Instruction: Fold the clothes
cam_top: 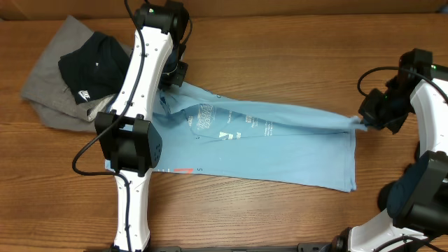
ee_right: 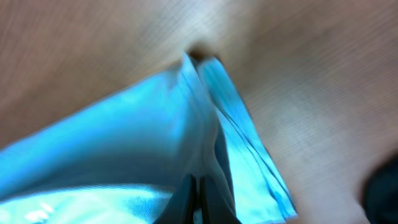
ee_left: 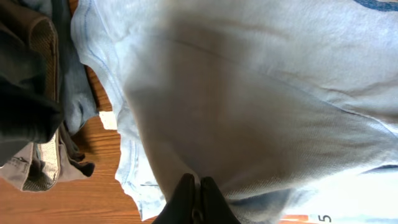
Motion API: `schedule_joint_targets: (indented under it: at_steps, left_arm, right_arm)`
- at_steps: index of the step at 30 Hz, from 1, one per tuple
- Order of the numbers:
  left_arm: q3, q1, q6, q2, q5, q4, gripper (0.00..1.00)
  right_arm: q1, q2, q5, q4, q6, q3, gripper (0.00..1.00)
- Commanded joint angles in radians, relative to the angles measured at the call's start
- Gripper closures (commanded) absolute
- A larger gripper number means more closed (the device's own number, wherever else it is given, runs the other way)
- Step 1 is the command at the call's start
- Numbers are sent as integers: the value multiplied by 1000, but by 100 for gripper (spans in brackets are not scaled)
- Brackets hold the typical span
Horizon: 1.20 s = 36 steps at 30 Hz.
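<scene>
Light blue T-shirt (cam_top: 280, 150) pinched at opp. ends, left gripper (ee_left: 198, 190) & right gripper (ee_right: 199, 190) clamped shut on it (prob. to pull flat pre-fold).

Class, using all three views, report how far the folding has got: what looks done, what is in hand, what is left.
Done: the light blue T-shirt lies stretched out on the table; no finished fold shows. In hand: the left fingers and right fingers pinch its opposite ends. Left: folding it, then the black T-shirt and grey T-shirt heaped at the far left corner.
</scene>
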Motion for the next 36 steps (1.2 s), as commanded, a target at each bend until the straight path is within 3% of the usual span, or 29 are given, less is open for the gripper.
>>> schedule_joint_targets:
  at_steps: [1, 5, 29, 33, 34, 36]
  left_arm:
    - [21, 5, -1, -45, 30, -3, 92]
    - [8, 5, -1, -45, 76, -3, 96]
    - [-397, 8, -39, -186, 115, -3, 95]
    - [-475, 8, -40, -186, 111, -4, 96]
    - [-488, 8, -40, -186, 111, -4, 96]
    - [-505, 8, -40, -186, 111, -4, 96]
  right_arm:
    - [3, -27, 66, -30, 7, 0, 96]
    - [3, -27, 98, -53, 8, -13, 96]
    - [3, -27, 99, 44, 23, -257, 95]
    - [3, -27, 99, 56, 23, -283, 85]
    - [3, -27, 99, 57, 23, -283, 79]
    - [3, -27, 100, 61, 23, -283, 55]
